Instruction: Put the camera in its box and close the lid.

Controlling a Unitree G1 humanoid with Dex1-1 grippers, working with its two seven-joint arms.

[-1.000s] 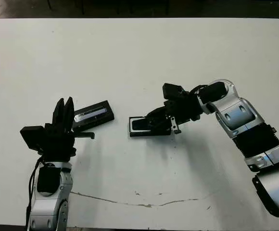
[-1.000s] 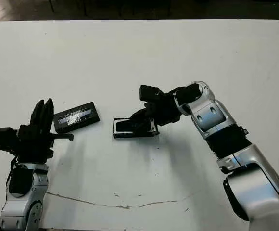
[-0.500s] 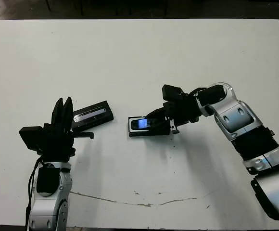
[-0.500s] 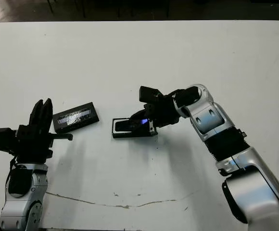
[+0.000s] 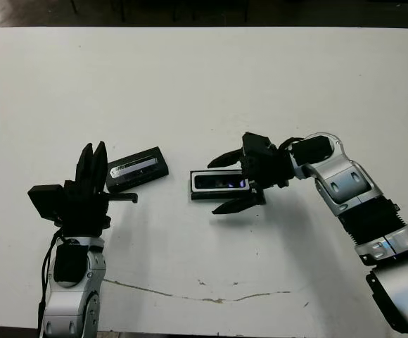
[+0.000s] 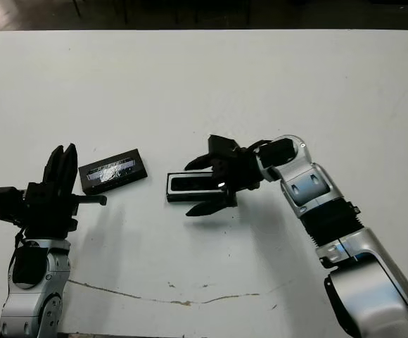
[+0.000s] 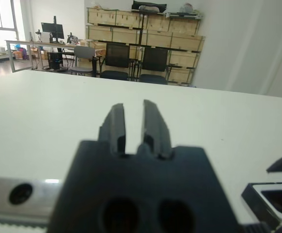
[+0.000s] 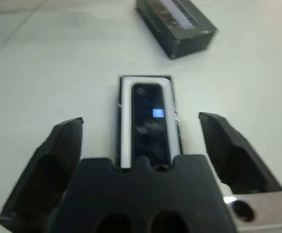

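Camera (image 5: pixel 220 182) lies in the box (image 5: pixel 193 184) mid-surface; your right gripper (image 5: pixel 228 182) straddles it, fingers spread. Left gripper (image 5: pixel 92 159), fingers together, holds nothing; fetch the lid (image 5: pixel 137 169) next.

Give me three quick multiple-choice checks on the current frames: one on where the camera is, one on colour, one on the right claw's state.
1. Where is the camera?
A. Lying inside the box
B. On top of the lid
C. Held in the left claw

2. What colour is the box's inner lining?
A. Red
B. White
C. Yellow

3. What state is the right claw in?
A. Shut on the lid
B. Shut on the camera
C. Open, one finger on each side of the box

Answers: 1 A, the right wrist view shows the black bar with its lit bluish screen seated in the tray. 2 B, a white rim frames the camera. 3 C, its fingers are spread wide and hold nothing, while the lid lies apart near the left claw.
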